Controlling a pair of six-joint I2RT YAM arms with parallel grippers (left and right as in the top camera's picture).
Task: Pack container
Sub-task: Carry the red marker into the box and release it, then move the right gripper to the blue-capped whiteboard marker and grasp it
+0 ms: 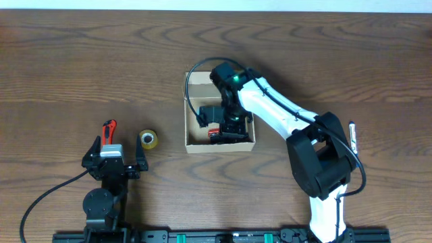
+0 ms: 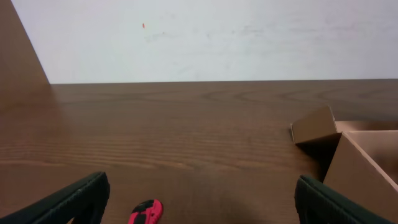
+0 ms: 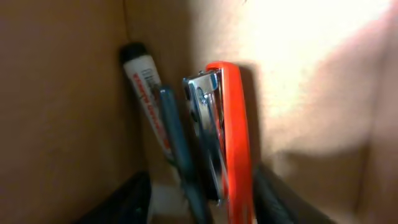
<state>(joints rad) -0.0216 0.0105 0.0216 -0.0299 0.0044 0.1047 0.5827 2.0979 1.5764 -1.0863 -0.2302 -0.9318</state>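
- Container (image 1: 197,88), small rectangular tan cardboard box with a hinged flap lid: stands at mid-table with the lid open, leaving the mouth free for loading from above.
- Holds three things leaning into one corner: white marker pen with black cap (image 3: 144,87), slim blue-grey pen (image 3: 174,137), orange-red stapler with bright metal body (image 3: 227,137). Set side by side along the wall, probably to spare floor room.
- Right gripper (image 3: 202,186): reaches down inside the box, dark fingers (image 3: 127,199) spread to either side of pen and stapler, not pinching them as far as can be judged. Looks like the placing step, grip slack.
- Left gripper (image 2: 202,208): is held above the near left of the table, fingers wide apart, holding nothing, well clear of the right arm's path.
- Outside the box: red-and-black hand tool (image 1: 108,128) and small yellow tape roll (image 1: 148,140) just ahead of the left gripper, white pen (image 1: 352,133) beside the right arm. Likely next to go in.
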